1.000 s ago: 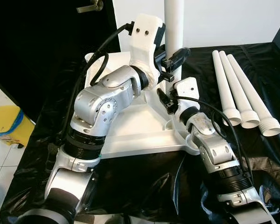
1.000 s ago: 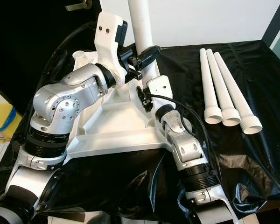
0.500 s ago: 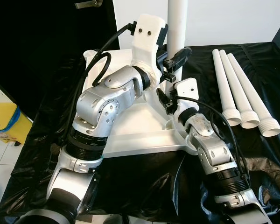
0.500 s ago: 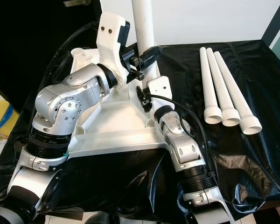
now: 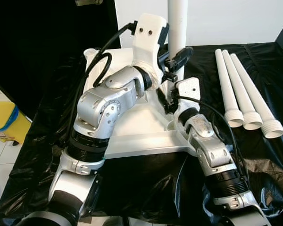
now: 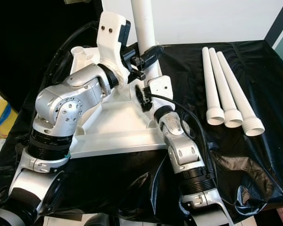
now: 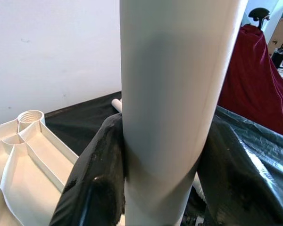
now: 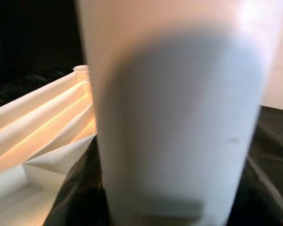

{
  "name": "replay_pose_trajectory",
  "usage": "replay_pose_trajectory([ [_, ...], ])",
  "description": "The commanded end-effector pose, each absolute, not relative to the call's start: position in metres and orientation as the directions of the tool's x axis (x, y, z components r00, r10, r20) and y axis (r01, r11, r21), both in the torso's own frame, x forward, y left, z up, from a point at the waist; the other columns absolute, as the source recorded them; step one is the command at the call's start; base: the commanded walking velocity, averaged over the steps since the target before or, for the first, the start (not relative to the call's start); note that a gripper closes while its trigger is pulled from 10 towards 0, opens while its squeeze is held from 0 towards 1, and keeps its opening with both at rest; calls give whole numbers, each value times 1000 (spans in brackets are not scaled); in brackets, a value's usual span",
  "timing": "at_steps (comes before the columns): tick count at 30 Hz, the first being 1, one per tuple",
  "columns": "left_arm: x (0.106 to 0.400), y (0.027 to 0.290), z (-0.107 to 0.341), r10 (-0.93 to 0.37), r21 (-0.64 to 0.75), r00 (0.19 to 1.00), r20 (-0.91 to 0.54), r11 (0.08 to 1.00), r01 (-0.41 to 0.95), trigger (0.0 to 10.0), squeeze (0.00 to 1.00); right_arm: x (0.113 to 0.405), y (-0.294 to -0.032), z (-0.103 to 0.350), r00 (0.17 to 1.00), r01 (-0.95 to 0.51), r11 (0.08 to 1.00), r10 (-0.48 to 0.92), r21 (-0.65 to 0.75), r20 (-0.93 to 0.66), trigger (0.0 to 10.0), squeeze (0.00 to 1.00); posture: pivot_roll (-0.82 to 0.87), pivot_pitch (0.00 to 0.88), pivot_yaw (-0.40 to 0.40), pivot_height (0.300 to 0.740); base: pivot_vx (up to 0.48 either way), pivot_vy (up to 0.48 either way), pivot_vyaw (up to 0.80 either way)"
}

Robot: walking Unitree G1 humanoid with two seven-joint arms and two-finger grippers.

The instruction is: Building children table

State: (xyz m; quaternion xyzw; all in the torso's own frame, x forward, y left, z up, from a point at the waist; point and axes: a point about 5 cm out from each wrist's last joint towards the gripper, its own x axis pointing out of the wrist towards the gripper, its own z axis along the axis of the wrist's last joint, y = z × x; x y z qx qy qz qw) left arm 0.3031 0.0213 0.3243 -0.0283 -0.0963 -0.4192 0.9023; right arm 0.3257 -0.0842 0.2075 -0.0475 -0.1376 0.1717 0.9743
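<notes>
So far I have one leg (image 5: 177, 19) standing upright in the upturned tabletop (image 5: 132, 127), my left gripper (image 5: 175, 60) clamped round it, right gripper (image 5: 169, 100) closed on it lower down; three loose legs (image 5: 245, 99) still wait on the right

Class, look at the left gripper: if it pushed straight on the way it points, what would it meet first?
The upright white leg: the left gripper already has its fingers round it, so nothing lies between.
</notes>
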Motion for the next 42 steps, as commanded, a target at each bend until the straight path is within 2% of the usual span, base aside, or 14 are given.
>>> replay_pose_trajectory([
  [1,295,15,328,-782,43,587,210,607,793,10000,0,326,-78,211,888,-349,928,372,-131,272,0,0,66,101,-13,740,0,0,0],
  [3,294,14,329,-779,48,590,213,612,790,10000,0,326,-78,209,888,-354,926,378,-134,261,10000,0,70,99,-20,740,0,0,0],
  [7,292,14,330,-773,50,593,224,617,786,10000,0,326,-76,207,885,-369,920,392,-133,251,10000,0,91,93,-37,740,0,0,0],
  [8,291,15,330,-772,51,595,225,619,784,10000,0,327,-76,207,885,-372,919,393,-128,250,2588,0,93,93,-38,740,0,0,0],
  [9,291,15,331,-770,51,596,226,621,782,10000,0,327,-75,207,885,-373,919,393,-126,251,1216,0,96,94,-40,740,0,0,0],
  [10,291,15,331,-770,51,596,226,621,782,10000,0,327,-75,207,885,-373,919,393,-126,251,1216,0,96,94,-40,740,0,0,0],
  [11,291,16,332,-767,52,599,229,625,779,10000,0,328,-75,207,887,-368,922,388,-123,249,10000,0,98,96,-40,740,0,0,0],
  [16,291,17,333,-766,45,597,239,623,781,10000,118,329,-76,206,895,-355,927,375,-124,242,10000,0,100,100,-40,740,0,0,0],
  [17,291,17,334,-768,33,590,247,616,787,10000,1000,330,-77,205,899,-346,930,366,-123,238,10000,0,95,102,-36,740,0,0,0],
  [25,291,19,336,-762,22,592,261,618,786,10000,1000,333,-82,207,909,-321,940,341,-117,240,10000,0,72,110,-35,740,0,0,0],
  [26,292,20,336,-756,26,600,262,627,778,10000,345,334,-84,208,912,-312,943,331,-113,243,10000,0,63,111,-31,740,0,0,0],
  [27,292,20,336,-756,26,600,262,627,778,10000,345,334,-84,208,912,-312,943,331,-113,243,10000,0,63,111,-31,740,0,0,0],
  [28,293,23,336,-750,32,606,265,635,772,10000,0,335,-86,210,916,-300,948,318,-109,246,10000,0,53,113,-24,740,0,0,0],
  [42,297,56,332,-673,57,646,359,707,705,10000,0,335,-118,204,967,-121,993,121,-17,225,10000,0,-1,129,30,740,0,0,0],
])
